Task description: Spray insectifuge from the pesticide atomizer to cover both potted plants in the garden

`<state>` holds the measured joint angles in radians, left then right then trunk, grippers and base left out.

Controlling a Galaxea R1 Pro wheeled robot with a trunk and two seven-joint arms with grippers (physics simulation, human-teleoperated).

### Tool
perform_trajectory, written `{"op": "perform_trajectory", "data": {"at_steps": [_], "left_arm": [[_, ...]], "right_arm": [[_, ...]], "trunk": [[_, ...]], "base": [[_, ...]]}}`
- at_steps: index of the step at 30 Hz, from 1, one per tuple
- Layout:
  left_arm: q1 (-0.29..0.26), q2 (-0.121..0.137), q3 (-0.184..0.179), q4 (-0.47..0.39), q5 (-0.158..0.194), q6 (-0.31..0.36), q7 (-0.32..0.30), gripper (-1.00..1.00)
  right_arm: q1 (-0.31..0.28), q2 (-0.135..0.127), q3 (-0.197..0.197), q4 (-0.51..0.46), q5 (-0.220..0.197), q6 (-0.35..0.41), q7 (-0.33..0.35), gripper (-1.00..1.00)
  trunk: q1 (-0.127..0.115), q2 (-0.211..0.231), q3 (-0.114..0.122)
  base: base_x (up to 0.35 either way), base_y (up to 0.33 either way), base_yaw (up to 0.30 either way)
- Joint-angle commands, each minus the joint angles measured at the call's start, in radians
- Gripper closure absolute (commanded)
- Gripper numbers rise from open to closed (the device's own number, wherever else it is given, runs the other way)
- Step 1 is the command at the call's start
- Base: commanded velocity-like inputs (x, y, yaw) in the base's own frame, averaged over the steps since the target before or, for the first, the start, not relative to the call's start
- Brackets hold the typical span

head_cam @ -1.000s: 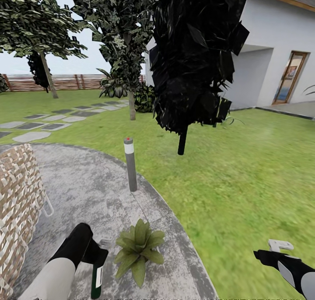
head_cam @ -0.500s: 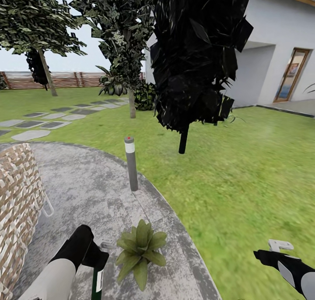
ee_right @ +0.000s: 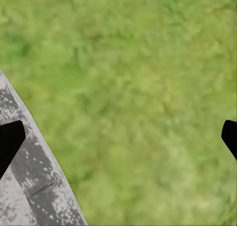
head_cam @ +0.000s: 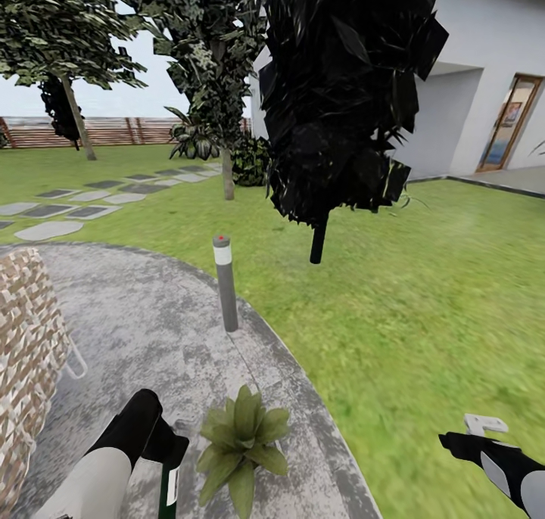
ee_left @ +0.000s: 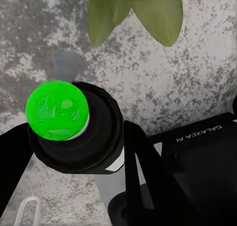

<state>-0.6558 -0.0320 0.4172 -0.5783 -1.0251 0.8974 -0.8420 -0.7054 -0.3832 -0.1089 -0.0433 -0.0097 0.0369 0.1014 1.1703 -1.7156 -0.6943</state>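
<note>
My left end effector [head_cam: 168, 458] is closed around the pesticide atomizer [head_cam: 167, 489], a dark green bottle with a white label, held over the grey patio [head_cam: 144, 330] just beside a potted plant [head_cam: 241, 445]. My left wrist camera shows its top glowing bright green [ee_left: 57, 110]. My right end effector [head_cam: 484, 426] hangs open and empty over the lawn [head_cam: 424, 299].
</note>
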Motion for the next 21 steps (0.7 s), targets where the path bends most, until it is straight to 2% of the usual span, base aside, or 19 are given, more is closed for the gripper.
{"op": "perform_trajectory", "data": {"at_steps": [1,8,14,21], "left_arm": [[-0.001,-0.002,0.008,-0.002,-0.010,0.003,-0.008,1.00],[-0.001,-0.002,0.009,-0.002,-0.010,0.003,-0.009,1.00],[-0.001,-0.002,0.006,-0.002,-0.010,0.003,-0.009,1.00],[-0.001,0.000,-0.063,0.004,-0.010,0.004,-0.009,1.00]], "right_arm": [[0.000,0.000,-0.008,-0.001,-0.001,0.004,0.005,-1.00],[0.000,0.000,-0.008,-0.001,-0.001,0.004,0.004,-1.00],[0.000,0.000,-0.008,-0.001,-0.001,0.004,0.006,-1.00],[0.000,0.000,-0.008,-0.001,-0.001,0.004,0.005,-1.00]], "trunk": [[0.000,0.000,-0.002],[0.000,0.000,-0.004],[0.000,0.000,-0.011],[0.000,0.000,-0.020]], "base": [[0.099,0.000,0.000],[0.036,0.000,0.000],[0.207,0.030,0.000],[0.039,0.011,0.000]]}}
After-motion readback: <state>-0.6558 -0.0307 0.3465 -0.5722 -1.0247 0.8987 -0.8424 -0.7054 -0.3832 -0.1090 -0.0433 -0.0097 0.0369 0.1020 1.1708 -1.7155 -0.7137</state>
